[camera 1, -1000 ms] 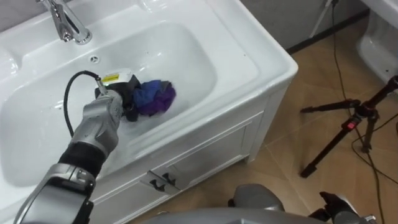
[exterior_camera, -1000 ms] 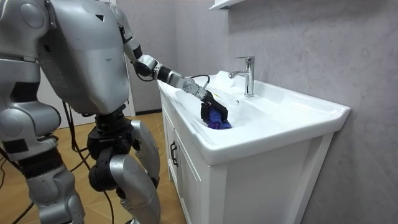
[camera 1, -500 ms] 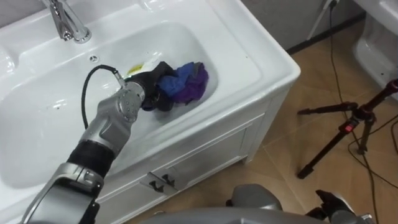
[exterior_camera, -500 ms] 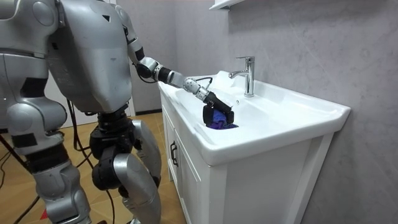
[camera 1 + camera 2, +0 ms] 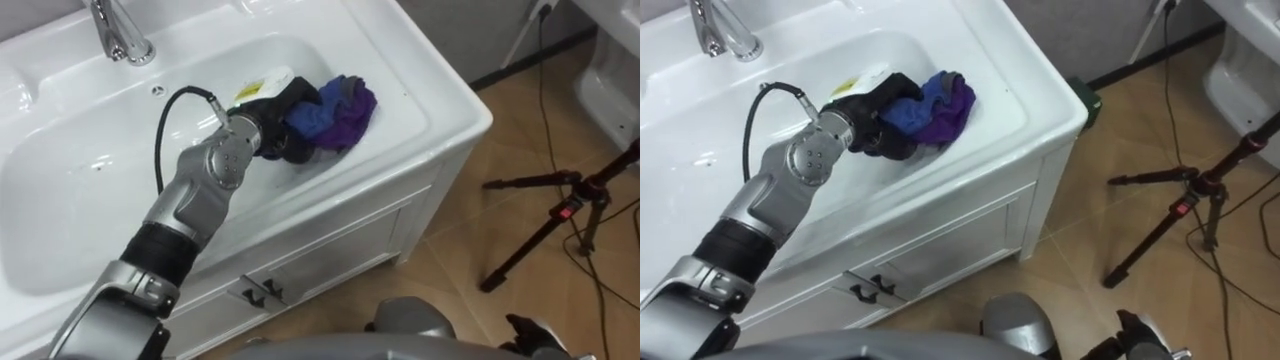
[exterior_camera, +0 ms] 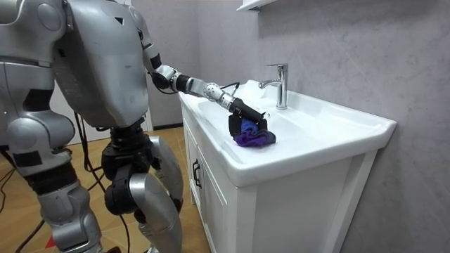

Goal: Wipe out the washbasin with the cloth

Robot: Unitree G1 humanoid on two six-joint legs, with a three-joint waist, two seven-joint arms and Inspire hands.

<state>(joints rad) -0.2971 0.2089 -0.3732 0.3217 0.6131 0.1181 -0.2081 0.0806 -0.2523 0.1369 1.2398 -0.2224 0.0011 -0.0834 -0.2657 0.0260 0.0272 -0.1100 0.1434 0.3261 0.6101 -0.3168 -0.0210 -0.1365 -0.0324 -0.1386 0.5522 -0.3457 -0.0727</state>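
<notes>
A white basin (image 5: pixel 90 190) is set in a white vanity, with a chrome tap (image 5: pixel 118 35) at its back rim. My left hand (image 5: pixel 278 125) reaches into the right end of the bowl, its dark fingers curled on a blue and purple cloth (image 5: pixel 340 108) that is pressed against the right inner wall. In the room view the same hand (image 6: pixel 242 116) holds the cloth (image 6: pixel 254 135) near the front rim of the basin (image 6: pixel 316 137), and I stand at the vanity's front. The right eye view has the hand (image 5: pixel 872 118) and the cloth (image 5: pixel 940 108) too.
A small overflow hole (image 5: pixel 156 90) marks the bowl's back wall. The vanity has doors with dark handles (image 5: pixel 258 293) below the rim. A black tripod (image 5: pixel 560 215) stands on the tan floor to the right, with cables beside it. A white fixture (image 5: pixel 610 70) sits at the far right.
My left hand has swept the cloth to the right across the bowl, from its middle up against the right wall. The arm has stretched further out.
</notes>
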